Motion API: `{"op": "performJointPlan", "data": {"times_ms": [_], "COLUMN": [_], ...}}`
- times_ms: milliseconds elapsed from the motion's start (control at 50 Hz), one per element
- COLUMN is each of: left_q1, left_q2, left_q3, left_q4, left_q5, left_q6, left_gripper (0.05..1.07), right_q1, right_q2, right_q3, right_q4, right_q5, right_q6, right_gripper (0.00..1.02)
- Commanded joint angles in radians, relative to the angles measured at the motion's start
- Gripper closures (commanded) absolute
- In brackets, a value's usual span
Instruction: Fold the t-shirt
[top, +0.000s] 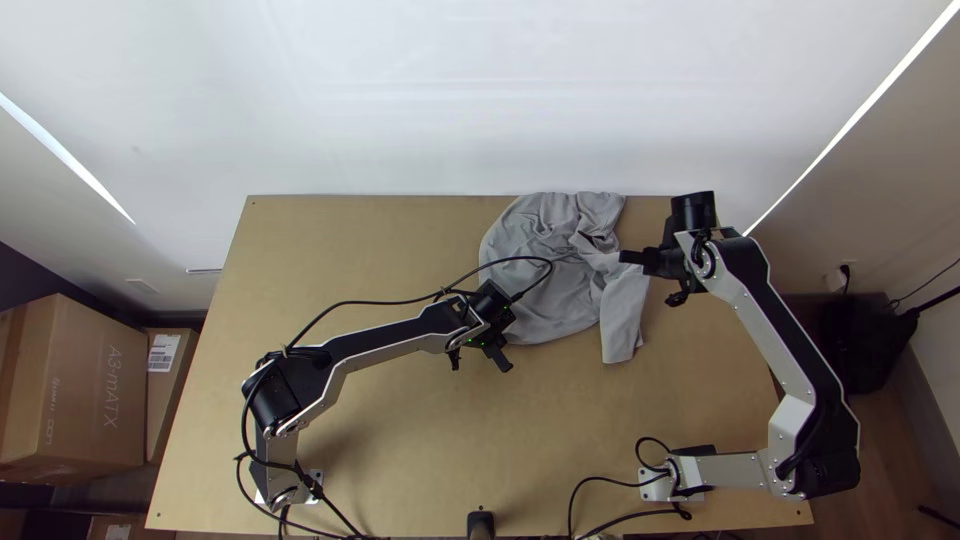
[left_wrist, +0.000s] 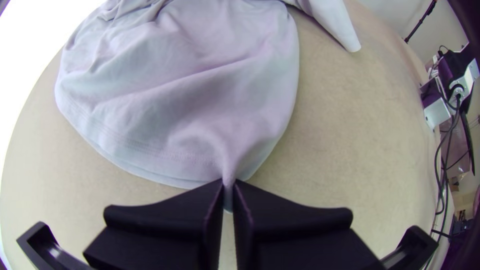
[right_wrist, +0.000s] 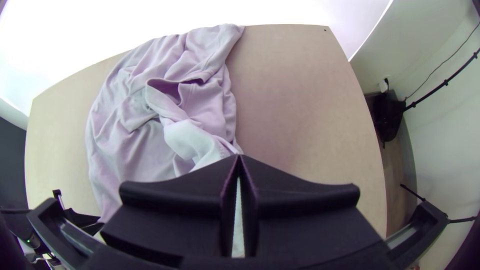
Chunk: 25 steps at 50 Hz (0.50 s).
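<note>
The grey t-shirt (top: 545, 265) lies bunched toward the table's back, right of centre, with one sleeve (top: 622, 315) trailing toward the front. At the shirt's near left edge is my left gripper (top: 500, 355). In the left wrist view, my left gripper (left_wrist: 228, 192) has a small fold of the shirt's hem (left_wrist: 175, 157) between its fingertips. My right gripper (top: 627, 257) stands at the shirt's right side, over the sleeve's upper part. In the right wrist view, the fingertips of my right gripper (right_wrist: 239, 157) meet above pale sleeve cloth (right_wrist: 192, 145), which also shows through the slot between the fingers.
Bare wooden table (top: 400, 440) stretches in front of the shirt and to its left. The left arm's cable loops above the cloth. A white wall (top: 450, 100) rises behind the table's back edge, and cardboard boxes (top: 80, 380) stand beyond the left side.
</note>
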<state>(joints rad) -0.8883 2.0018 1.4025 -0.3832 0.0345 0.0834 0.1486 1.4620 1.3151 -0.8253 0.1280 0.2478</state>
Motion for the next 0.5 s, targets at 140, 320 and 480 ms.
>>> {"op": "performJointPlan", "data": {"times_ms": [140, 320, 480], "left_q1": [0.121, 0.258, 0.382], "left_q2": [-0.126, -0.279, -0.38], "left_q3": [0.0, 0.023, 0.058], "left_q4": [-0.01, -0.039, -0.1], "left_q5": [-0.088, -0.136, -0.156], "left_q6": [-0.027, -0.039, -0.045], "left_gripper": [1.05, 1.05, 1.05], "right_q1": [-0.119, -0.204, -0.247], "right_q2": [-0.046, -0.06, -0.068], "right_q3": [0.012, 0.064, 0.141], "right_q4": [-0.006, 0.002, 0.046], "right_q5": [-0.044, -0.103, -0.123], "right_q6": [-0.047, -0.077, -0.105], "right_gripper": [1.0, 1.0, 1.0]}}
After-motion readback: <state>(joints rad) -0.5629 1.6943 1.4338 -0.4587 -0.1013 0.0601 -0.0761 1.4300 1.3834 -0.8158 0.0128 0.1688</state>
